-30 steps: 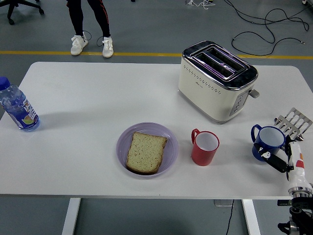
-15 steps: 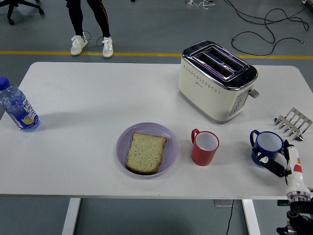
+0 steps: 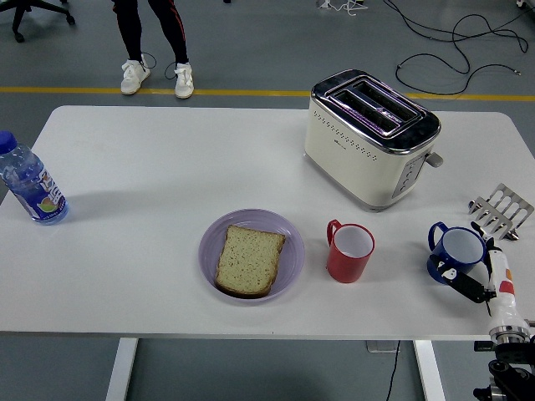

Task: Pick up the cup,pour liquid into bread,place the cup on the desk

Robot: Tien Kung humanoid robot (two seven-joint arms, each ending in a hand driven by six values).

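Note:
A blue cup (image 3: pixel 457 254) with a white inside stands near the table's right front edge, tilted a little, handle to the left. My right hand (image 3: pixel 476 284) comes in from the lower right corner. A black finger (image 3: pixel 465 282) with a white tip presses on the cup's near wall, and the rest of the grasp is hidden. A slice of bread (image 3: pixel 249 260) lies on a purple plate (image 3: pixel 289 238) at the front middle. A red cup (image 3: pixel 349 251) stands upright right of the plate. My left arm is out of view.
A cream toaster (image 3: pixel 369 138) stands behind the red cup. A metal toast rack (image 3: pixel 501 210) sits at the right edge, just behind the blue cup. A water bottle (image 3: pixel 28 181) stands at the far left. A person's legs (image 3: pixel 155 38) show beyond the table.
The blue cup has shifted a little toward the near edge together with my right hand, and it now tilts slightly. Nothing else has moved.

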